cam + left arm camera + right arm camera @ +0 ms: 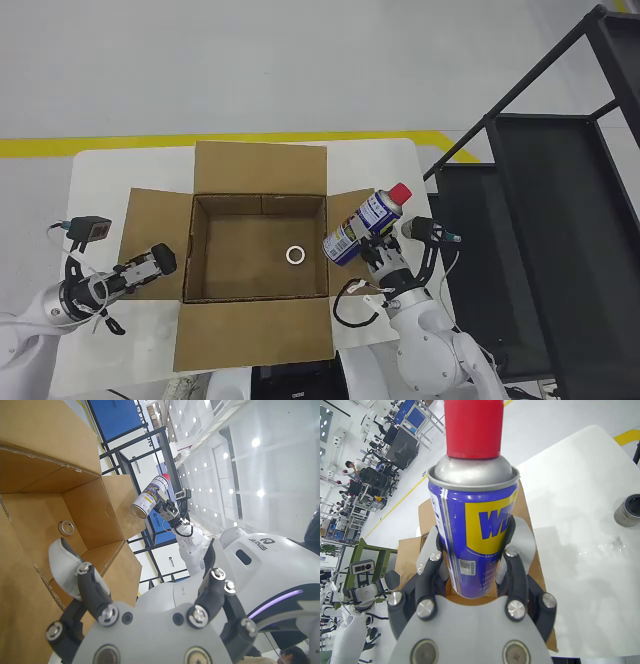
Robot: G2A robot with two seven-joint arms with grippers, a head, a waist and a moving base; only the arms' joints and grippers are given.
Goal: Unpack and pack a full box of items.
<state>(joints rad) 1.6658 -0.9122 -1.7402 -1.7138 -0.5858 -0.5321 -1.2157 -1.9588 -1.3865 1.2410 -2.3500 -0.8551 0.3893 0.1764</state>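
Right tool (378, 248): clamping tilted blue spray can (366, 222), hanging above right flap of cardboard box (260, 165). Left tool (155, 262): gaping wide, holding nothing, hovering over left flap. Metal ring (296, 256): lying on box floor.

Ring (296, 256) in box (260, 166), can (362, 226) at right

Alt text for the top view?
The right gripper holds a red-capped blue spray can tilted above the right flap of the open cardboard box. A small ring lies in the box; the open left gripper sits over the left flap.
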